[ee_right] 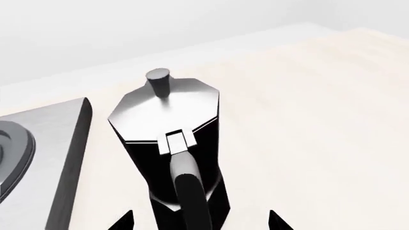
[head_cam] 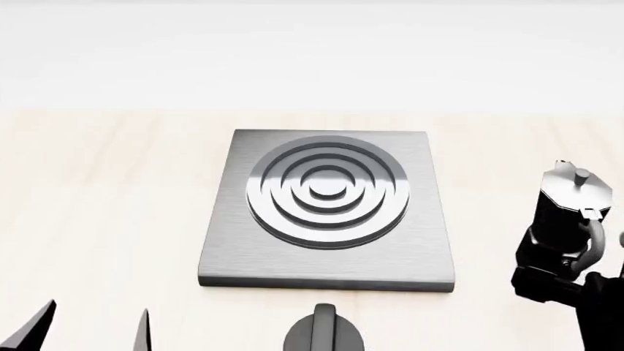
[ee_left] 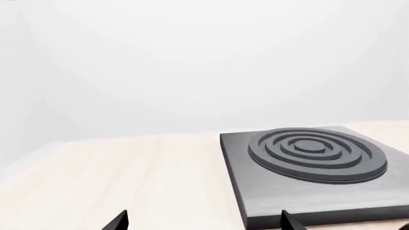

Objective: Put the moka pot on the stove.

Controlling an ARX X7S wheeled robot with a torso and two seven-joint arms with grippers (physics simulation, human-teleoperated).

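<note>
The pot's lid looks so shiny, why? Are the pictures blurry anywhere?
In the right wrist view the moka pot has a silver lid that catches soft light. In the head view the stove shows a brushed sheen. All three views look sharp, with hardly any shadows.

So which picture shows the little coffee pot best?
The right wrist view: the moka pot fills it, lid, knob and handle clear. The head view shows it small at the edge. The left wrist view misses it.

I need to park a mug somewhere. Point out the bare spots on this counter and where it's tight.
Widest bare wood is left of the stove, between it and the left gripper. A clear strip runs behind the stove to the wall. Right side is crowded: the moka pot and right gripper fill it. The knob sits in front of the stove.
</note>
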